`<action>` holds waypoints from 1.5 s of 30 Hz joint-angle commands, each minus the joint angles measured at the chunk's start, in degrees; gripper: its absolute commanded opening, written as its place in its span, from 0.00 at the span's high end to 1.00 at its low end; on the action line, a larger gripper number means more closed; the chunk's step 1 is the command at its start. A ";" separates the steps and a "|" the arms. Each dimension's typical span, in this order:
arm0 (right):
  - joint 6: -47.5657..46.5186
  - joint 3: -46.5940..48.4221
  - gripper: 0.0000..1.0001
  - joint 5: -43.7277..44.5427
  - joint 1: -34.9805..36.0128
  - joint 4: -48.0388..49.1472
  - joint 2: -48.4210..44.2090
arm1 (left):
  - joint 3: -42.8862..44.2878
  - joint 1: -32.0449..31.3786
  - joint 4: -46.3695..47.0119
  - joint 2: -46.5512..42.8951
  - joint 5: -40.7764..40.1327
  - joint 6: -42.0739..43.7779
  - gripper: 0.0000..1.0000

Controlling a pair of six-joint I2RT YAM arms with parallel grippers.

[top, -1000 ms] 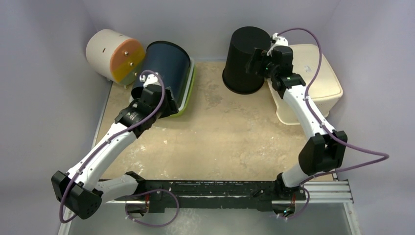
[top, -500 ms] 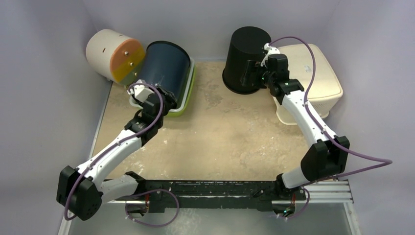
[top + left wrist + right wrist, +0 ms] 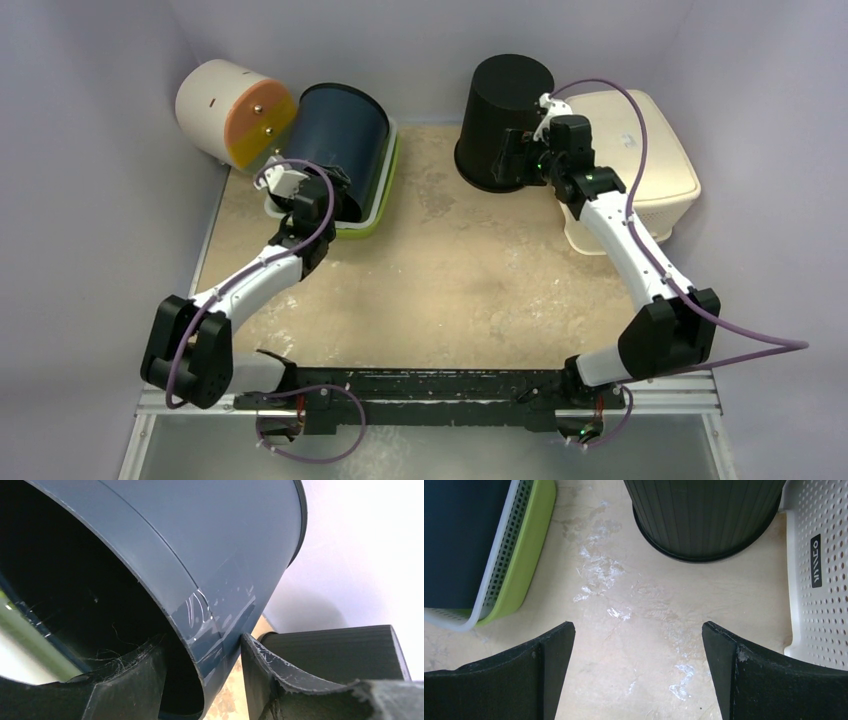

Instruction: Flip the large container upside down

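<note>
A dark blue bin [image 3: 340, 130] lies on its side in a green and white basket [image 3: 385, 190] at the back left, its mouth facing the near left. My left gripper [image 3: 328, 195] straddles its rim: in the left wrist view the bin wall [image 3: 225, 540] runs between the fingers of the gripper [image 3: 202, 640], the outer finger touching it, the inner finger a little apart inside. The jaws are open. A black bin [image 3: 500, 115] stands upside down at the back centre. My right gripper [image 3: 512, 152] hovers open and empty beside it, above bare table [image 3: 638, 625]; the black bin [image 3: 704, 515] is ahead.
A cream cylinder with an orange end [image 3: 230, 110] lies at the back left corner. A cream perforated basket [image 3: 635, 150] stands upside down at the back right, seen also in the right wrist view [image 3: 819, 570]. The green basket's edge [image 3: 519, 565] shows there too.
My left arm has reached forward and left, bringing its fingers over the blue bin's rim. My right gripper has shifted toward the near side and slightly down beside the black bin.
</note>
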 commanded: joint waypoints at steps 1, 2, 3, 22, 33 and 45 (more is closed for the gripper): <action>-1.06 -0.03 0.00 -0.77 -0.04 -0.41 -1.23 | 2.37 2.30 7.05 2.55 1.91 -1.68 0.48; -1.04 -0.07 0.00 -0.77 -0.05 -0.45 -1.16 | 2.63 2.49 7.66 3.29 2.40 -1.53 0.49; -1.10 -0.10 0.00 -0.80 -0.05 -0.54 -1.07 | 2.79 2.81 8.50 3.93 3.04 -1.41 0.49; -1.06 -1.43 0.00 -2.01 -0.05 -0.49 0.11 | 10.75 9.37 8.84 0.66 21.21 1.94 1.00; -0.77 -2.22 0.00 -2.00 -0.05 -0.78 -0.70 | 26.40 10.01 4.13 -3.23 31.98 3.39 1.00; -0.65 0.31 0.00 0.31 -0.05 -2.84 -1.36 | 38.06 10.00 -7.46 -7.04 41.24 6.13 1.00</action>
